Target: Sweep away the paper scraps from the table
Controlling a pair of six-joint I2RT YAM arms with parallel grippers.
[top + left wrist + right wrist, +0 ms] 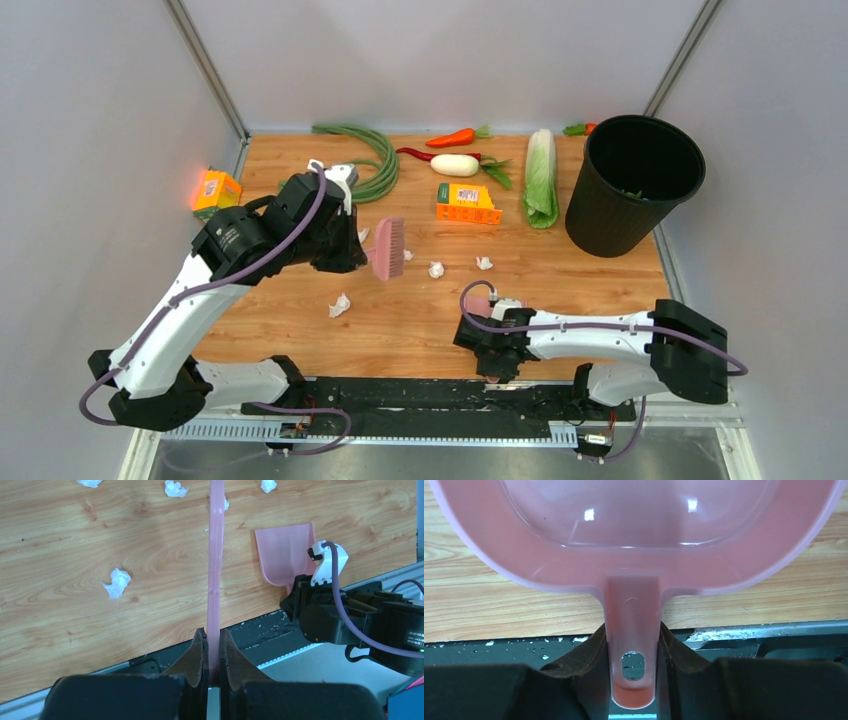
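Note:
Several small crumpled white paper scraps lie on the wood-grain table (pixel 570 295): one (pixel 340 305) at front left, two (pixel 436 269) (pixel 484 263) at the middle, and tiny ones by the brush. My left gripper (pixel 357 254) is shut on the handle of a pink brush (pixel 386 248), held above the table with its head well clear of the wood. In the left wrist view the handle (pixel 216 570) runs up from the gripper (pixel 212 647), with scraps (pixel 117 582) (pixel 175 488) around it. My right gripper (pixel 488 322) is shut on the pink dustpan's (pixel 478 298) handle (pixel 631 630) at the front edge.
A black bucket (pixel 635 185) stands at back right. A napa cabbage (pixel 541 178), an orange box (pixel 468 203), a white radish (pixel 455 165), a carrot (pixel 452 137), a red chili and green beans (pixel 375 160) lie along the back. Another orange box (pixel 215 190) sits off the table's left edge.

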